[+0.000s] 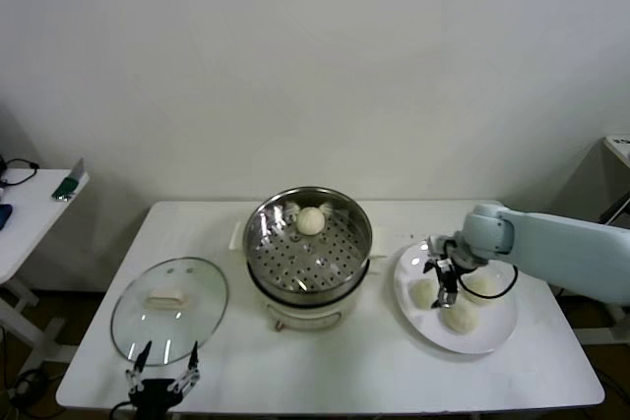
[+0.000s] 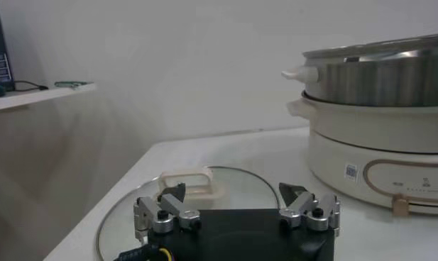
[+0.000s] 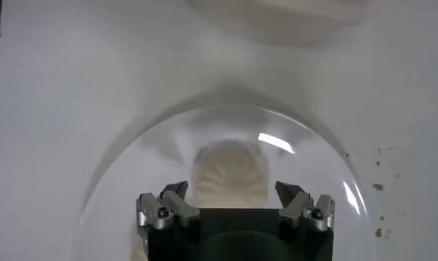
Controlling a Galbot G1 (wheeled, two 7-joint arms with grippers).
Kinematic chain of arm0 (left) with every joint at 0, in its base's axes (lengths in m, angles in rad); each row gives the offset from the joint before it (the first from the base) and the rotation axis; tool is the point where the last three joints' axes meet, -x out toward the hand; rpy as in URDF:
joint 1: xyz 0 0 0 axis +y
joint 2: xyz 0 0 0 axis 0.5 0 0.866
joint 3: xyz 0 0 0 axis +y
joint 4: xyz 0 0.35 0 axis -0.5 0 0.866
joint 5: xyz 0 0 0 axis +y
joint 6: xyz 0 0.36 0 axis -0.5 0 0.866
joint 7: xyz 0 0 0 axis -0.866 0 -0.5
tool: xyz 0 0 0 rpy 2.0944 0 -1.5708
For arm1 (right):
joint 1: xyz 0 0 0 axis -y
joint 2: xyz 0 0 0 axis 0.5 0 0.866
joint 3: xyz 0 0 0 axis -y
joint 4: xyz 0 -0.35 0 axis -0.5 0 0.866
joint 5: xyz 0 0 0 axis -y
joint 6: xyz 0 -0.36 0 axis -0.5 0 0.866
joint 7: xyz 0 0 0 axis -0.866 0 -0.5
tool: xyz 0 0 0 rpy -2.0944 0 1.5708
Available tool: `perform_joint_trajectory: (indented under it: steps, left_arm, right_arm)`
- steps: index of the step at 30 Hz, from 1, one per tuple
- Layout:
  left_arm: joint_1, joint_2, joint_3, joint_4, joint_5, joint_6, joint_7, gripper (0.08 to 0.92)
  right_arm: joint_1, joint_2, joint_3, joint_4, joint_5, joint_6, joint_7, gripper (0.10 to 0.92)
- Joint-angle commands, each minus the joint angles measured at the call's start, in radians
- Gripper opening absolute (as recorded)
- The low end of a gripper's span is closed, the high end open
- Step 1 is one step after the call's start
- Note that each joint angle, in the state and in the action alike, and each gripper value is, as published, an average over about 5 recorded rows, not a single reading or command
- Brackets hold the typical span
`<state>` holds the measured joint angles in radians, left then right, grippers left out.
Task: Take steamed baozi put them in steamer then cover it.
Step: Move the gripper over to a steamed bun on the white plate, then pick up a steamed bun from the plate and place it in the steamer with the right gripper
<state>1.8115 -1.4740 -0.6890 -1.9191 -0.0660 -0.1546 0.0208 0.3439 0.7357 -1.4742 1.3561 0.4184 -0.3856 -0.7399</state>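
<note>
Fingers spread wide, the right hand [image 1: 446, 280] hangs over the white plate [image 1: 492, 338] near the counter's [image 1: 325, 381] right edge, a baozi [image 3: 229, 174] between its open fingers, ungripped. Three buns lie there. One baozi [image 1: 311, 220] sits in the steamer [image 1: 308, 248] mid-counter. Left hand [image 1: 162, 379] waits open, empty, at the front-left edge by the glass lid [image 1: 169, 307].

Steamer [image 1: 307, 253] stands between lid [image 1: 169, 309] at left and plate [image 1: 455, 300] at right.
</note>
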Motion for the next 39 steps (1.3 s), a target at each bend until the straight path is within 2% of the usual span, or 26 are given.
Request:
perform_joint_trajectory:
  steps: [1,6,16,20,26,31,35,39]
  left_arm:
    - [-0.001,-0.001,0.000,0.001,0.001,0.001,0.000,0.823]
    - [-0.001,-0.001,0.000,0.001,0.003,0.001,-0.001,0.823]
    - [-0.003,-0.001,-0.002,0.000,0.003,0.002,-0.002,0.823]
    - [-0.005,-0.002,-0.002,0.000,0.003,0.003,-0.002,0.823]
    - [-0.009,-0.001,-0.004,-0.002,0.002,0.006,-0.002,0.823]
    - [-0.014,0.001,-0.003,-0.003,0.000,0.007,-0.001,0.823]
    - [-0.014,0.004,-0.004,-0.006,-0.004,0.009,-0.001,0.823]
    - [-0.013,0.010,-0.010,-0.008,-0.007,0.008,-0.002,0.823]
  right_arm:
    - [-0.056,0.027,0.036,-0.022,-0.014,-0.033,0.020,0.823]
    - [-0.057,0.029,0.042,-0.038,-0.017,-0.032,0.017,0.808]
    - [-0.029,0.018,0.028,-0.026,-0.012,-0.024,-0.016,0.637]
    - [0.019,0.013,0.002,-0.016,0.001,-0.002,-0.048,0.600]
    - [0.303,0.029,-0.165,0.016,0.086,0.065,-0.141,0.592]
    - [0.572,0.100,-0.301,-0.026,0.162,0.132,-0.253,0.588]
    - [0.698,0.181,-0.290,-0.071,0.229,0.149,-0.298,0.591]
    - [0.760,0.275,-0.210,-0.052,0.371,0.108,-0.286,0.594]
